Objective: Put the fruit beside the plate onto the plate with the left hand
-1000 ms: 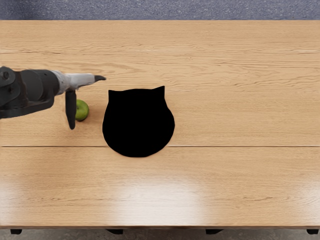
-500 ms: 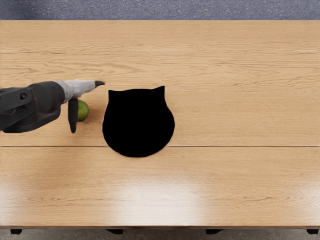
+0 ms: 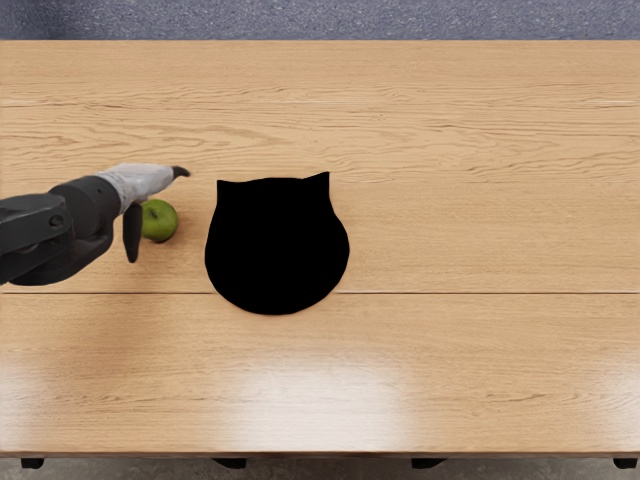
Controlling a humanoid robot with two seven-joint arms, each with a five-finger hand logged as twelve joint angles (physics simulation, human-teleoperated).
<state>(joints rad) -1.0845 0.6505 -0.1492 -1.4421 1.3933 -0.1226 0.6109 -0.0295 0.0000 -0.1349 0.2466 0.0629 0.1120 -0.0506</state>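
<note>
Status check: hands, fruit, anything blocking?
Left hand open, over the green fruit, no grasp. Fruit lies left of black plate, apart from it. Nothing between them. Right hand not in view.

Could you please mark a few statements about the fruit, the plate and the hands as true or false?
1. The fruit lies on the plate. False: it lies on the table, left of the plate.
2. The plate is black, with two ear-like points. True.
3. The left hand grasps the fruit. False: its fingers are spread, and it is beside the fruit.
4. No right arm shows. True.
</note>
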